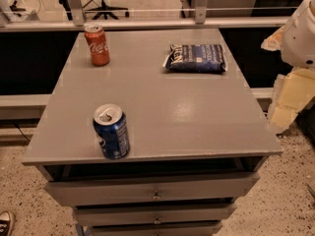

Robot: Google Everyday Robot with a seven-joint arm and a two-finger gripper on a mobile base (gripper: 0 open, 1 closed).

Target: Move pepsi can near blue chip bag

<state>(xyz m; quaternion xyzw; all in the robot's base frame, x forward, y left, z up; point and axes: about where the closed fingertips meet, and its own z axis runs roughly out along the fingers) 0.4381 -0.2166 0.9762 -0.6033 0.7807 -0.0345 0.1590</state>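
Table [162,107]: grey, drawers below.
Hand [290,95]: off the right edge; open or closed, cannot tell.
Bag [196,58]: blue, flat, far right corner.
Pepsi can [111,132]: upright, near edge, left of centre.
Coke can [97,45]: upright, far left corner.

Table [162,112]: smooth grey top with a satin finish and a soft sheen towards the right edge. Drawers [147,191]: the same grey finish, with small metallic pulls. Pepsi can [111,132], front-left corner: glossy blue metal wall and a bright bare-metal top. Red can [97,45], far-left corner: glossy red metal with a silver rim. Bag [196,58], far-right corner: dark blue crinkled film, slightly shiny on its creases. Gripper [288,98], beyond the right edge: matt cream parts under a smooth white shell, plastic by its look. Floor [275,205]: speckled, stone-like, dull.
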